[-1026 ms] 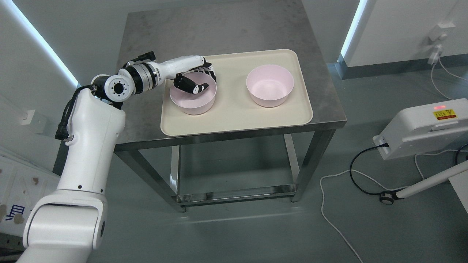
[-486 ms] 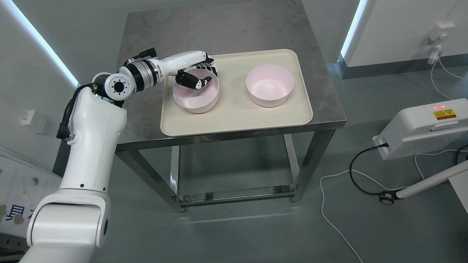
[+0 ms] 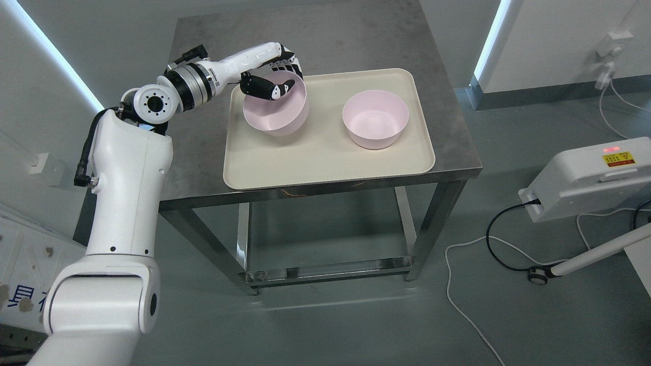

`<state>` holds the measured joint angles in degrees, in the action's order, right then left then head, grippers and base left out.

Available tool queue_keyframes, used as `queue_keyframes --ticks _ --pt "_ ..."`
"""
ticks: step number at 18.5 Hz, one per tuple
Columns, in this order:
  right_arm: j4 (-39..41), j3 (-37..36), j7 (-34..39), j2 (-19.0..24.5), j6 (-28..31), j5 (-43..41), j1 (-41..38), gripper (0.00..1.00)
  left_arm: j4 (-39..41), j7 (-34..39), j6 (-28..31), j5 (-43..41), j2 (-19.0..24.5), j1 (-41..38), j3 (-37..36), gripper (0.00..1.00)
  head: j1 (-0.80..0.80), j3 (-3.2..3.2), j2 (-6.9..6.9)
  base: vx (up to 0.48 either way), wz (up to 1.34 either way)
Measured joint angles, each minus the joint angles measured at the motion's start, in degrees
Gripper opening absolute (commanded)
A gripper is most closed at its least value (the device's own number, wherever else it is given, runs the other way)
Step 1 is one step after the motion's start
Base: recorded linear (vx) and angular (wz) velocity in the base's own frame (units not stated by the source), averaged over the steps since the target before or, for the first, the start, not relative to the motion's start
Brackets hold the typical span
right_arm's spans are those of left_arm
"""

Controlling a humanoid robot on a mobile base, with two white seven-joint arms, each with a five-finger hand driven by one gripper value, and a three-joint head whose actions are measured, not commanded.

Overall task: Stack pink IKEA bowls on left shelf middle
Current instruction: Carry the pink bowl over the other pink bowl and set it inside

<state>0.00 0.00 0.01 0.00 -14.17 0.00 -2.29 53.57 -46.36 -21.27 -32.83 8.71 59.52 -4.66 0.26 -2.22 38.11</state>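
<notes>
On a brushed steel table [image 3: 325, 40] sat a matte cream tray [image 3: 325, 162] with rounded corners. One smooth pink bowl [image 3: 375, 120] rested upright on its right half. The left hand [image 3: 272, 76] had its fingers clamped over the rim of a second pink bowl [image 3: 277, 114], round, glossy, tilted above the tray's left half.

The left arm [image 3: 127, 203] has glossy white shells, broad and boxy along the upper part. A round white joint cap [image 3: 151, 103] carries a ring of small dark holes. A black cable [image 3: 85, 152] loops beside it. The hand [image 3: 269, 76] has black-and-white fingers.
</notes>
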Motion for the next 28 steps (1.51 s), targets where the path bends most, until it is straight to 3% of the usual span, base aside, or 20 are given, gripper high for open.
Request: queue_keyframes --ticks 7,18,28 --pt "0.0 0.0 0.0 0.0 0.0 0.0 0.0 1.0 4.21 -1.94 4.5 2.0 -4.2 1.98 -3.6 0.02 0.0 0.0 0.0 0.0 0.0" --pt "0.0 0.0 0.0 0.0 -0.01 0.0 0.0 1.0 6.0 9.56 8.38 2.72 -7.12 3.83 -21.81 0.03 0.0 0.0 0.0 0.0 0.0" --pt "0.0 0.0 0.0 0.0 0.0 0.0 0.0 1.0 0.97 12.17 7.95 2.71 -8.1 6.88 -25.8 0.04 0.0 0.0 0.0 0.0 0.0"
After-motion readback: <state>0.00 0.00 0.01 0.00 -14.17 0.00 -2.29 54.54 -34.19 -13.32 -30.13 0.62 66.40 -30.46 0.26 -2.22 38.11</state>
